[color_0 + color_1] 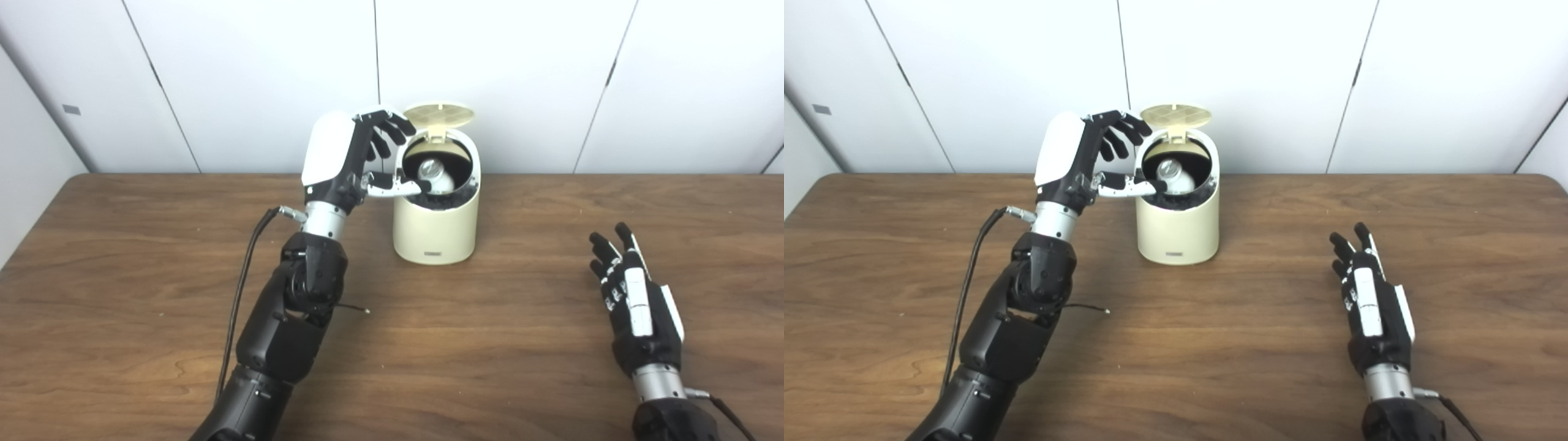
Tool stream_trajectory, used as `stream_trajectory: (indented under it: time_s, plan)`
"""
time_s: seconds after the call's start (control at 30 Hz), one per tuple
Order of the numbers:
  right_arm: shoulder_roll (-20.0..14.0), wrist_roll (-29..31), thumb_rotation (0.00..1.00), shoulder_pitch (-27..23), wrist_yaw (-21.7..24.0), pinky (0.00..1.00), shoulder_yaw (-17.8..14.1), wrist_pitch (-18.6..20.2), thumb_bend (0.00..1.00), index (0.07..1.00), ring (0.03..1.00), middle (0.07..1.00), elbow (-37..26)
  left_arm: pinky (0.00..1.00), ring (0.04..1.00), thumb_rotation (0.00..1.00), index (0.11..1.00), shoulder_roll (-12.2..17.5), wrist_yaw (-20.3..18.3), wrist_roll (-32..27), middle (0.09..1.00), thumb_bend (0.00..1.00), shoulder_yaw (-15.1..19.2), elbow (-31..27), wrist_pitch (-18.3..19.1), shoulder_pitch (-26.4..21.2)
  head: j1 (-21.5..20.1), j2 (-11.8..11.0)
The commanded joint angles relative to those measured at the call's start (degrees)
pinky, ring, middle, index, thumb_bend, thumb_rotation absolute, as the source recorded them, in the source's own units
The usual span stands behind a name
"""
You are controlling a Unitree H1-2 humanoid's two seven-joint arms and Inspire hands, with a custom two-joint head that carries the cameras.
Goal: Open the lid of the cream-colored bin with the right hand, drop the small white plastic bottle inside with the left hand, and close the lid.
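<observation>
Wood-grain counter (490,343) fills the near field. At 4 o'clock from the bin, well apart from it, the right robot hand (637,306) rests low over the counter, fingers spread, holding nothing. At 7 o'clock the left arm rises from the bottom edge, a black cable (242,288) trailing beside it.

Farther in, centre: cream-colored bin (436,226), upright, a squat cylinder with a small label low on its front. Lid (438,114) stands hinged back at 12 o'clock, ribbed underside showing. Left robot hand (361,160) sits at the bin's 9 o'clock, thumb reaching over the rim into the mouth, fingers apart above it, gripping nothing as far as I can tell.

Small white plastic bottle (436,176) lies tilted inside the bin on a dark liner, cap end toward the viewer; whether the thumb tip touches it is unclear.

Judgement: bottle looks light, stiff, smooth-walled, likely slippery; no further hold needed on it. Lid looks thin, light plastic on a small hinge; best taken at its free rear edge and tipped forward gently, once the left thumb is clear of the rim.
</observation>
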Motion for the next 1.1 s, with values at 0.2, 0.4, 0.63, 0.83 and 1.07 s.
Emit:
stream_trajectory:
  time_s: [0.2,0.4,0.63,0.83,1.07]
  plan:
    - [0.4,0.4,0.8,0.3,0.4,0.96,-0.1,-2.4,0.51,0.962,0.947,0.877,2.2,0.33,0.402,0.09,0.544,0.4,0.5,-1.2,0.526,1.0,0.4,-2.2,-1.4,-2.4,0.2,0.0]
    - [0.6,0.1,0.8,0.3,0.1,0.96,-0.1,-2.4,0.53,0.958,0.946,0.872,1.9,0.3,0.379,0.07,0.5,0.4,1.8,-3.7,0.477,1.0,1.0,-4.1,-4.7,-1.2,0.2,0.3]
    - [0.5,0.3,0.79,0.2,0.2,0.95,-0.1,-2.3,0.58,0.957,0.945,0.884,1.7,0.28,0.377,0.06,0.484,0.0,-0.8,-11.4,0.459,0.53,5.8,-12.5,-2.4,4.1,0.1,0.8]
    - [0.4,0.9,0.77,0.0,0.3,0.95,-0.4,-1.6,0.63,0.95,0.948,0.897,1.3,0.34,0.429,0.08,0.491,0.3,-2.5,-18.7,0.521,0.51,11.5,-14.8,1.1,11.1,0.3,1.0]
    - [-0.1,0.4,0.79,0.0,0.4,0.94,-0.5,-2.4,0.63,0.948,0.956,0.903,1.3,0.64,0.73,0.97,0.834,-0.1,-9.6,-35.7,0.796,0.64,15.5,-18.0,4.9,18.7,0.3,1.4]
